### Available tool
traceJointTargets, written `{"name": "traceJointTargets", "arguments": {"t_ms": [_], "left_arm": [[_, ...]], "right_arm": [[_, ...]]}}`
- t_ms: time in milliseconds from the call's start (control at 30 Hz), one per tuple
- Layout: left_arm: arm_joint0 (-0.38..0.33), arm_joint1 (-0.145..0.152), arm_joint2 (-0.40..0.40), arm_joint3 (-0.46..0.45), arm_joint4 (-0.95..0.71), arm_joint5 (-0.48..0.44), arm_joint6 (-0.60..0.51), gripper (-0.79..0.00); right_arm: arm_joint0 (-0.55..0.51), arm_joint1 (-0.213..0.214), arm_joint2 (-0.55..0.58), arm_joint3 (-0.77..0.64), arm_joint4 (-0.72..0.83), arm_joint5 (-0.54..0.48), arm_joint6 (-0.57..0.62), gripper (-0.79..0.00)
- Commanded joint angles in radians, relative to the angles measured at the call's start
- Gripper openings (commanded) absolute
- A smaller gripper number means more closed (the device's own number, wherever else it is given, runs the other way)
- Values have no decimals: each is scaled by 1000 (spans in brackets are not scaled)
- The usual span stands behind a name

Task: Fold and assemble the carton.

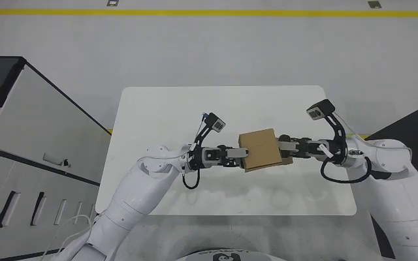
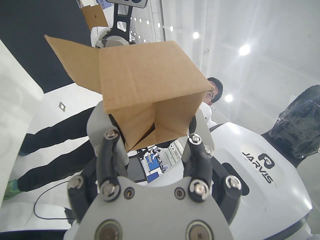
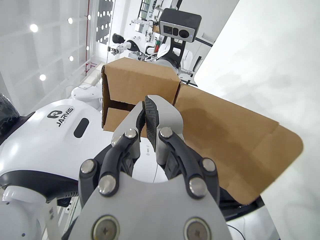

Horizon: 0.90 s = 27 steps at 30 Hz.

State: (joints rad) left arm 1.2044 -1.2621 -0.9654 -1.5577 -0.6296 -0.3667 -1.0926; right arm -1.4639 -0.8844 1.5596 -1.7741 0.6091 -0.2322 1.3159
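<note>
l end effector (image 2: 150,123) clamps carton (image 2: 140,76) end; r end effector (image 3: 149,104) closed opposite.

From above, the carton (image 1: 260,147) covers the fingertips of the right end effector (image 1: 281,145) (its underside is hidden as well). Whether cardboard sits between the right one's closed pads (image 3: 150,112) cannot be told in its wrist view.

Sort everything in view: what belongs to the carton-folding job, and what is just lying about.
Job in hand:
carton, held between the two arms
left claw, gripping one end
right claw, at the other end

Just around:
white table beneath
grey cabinet beside the table
yellow floor line
</note>
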Motion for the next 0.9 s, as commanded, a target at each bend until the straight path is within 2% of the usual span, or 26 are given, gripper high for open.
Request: {"name": "traceJointTargets", "arguments": {"t_ms": [0, 33, 100, 200, 267, 600, 767, 867], "left_arm": [[-1, 0, 0, 0, -1, 0, -2, -785], [-1, 0, 0, 0, -1, 0, -2, -785], [-3, 0, 1, 0, -2, 1, -4, -785], [-5, 0, 1, 0, -3, 2, -3, -785], [-6, 0, 3, -2, -3, 4, -4, -785], [-5, 0, 3, -11, -9, 1, -5, -785], [-3, 0, 0, -16, -9, 0, -2, -785], [-1, 1, -2, -18, -10, -3, 0, -785]], "right_arm": [[-10, 1, 17, -2, 8, -1, -1, -699], [-15, 2, 27, -3, 10, -2, -1, -603], [-25, 4, 48, -3, 24, -5, -3, -551], [-42, 6, 83, 4, 46, -10, -3, -422], [-56, 7, 110, 18, 53, -14, -10, -382], [-139, 11, 210, 78, 32, -9, -72, -372], [-163, 7, 188, 104, 36, -7, -78, -388], [-166, 4, 166, 122, 40, -13, -84, -348]]}}
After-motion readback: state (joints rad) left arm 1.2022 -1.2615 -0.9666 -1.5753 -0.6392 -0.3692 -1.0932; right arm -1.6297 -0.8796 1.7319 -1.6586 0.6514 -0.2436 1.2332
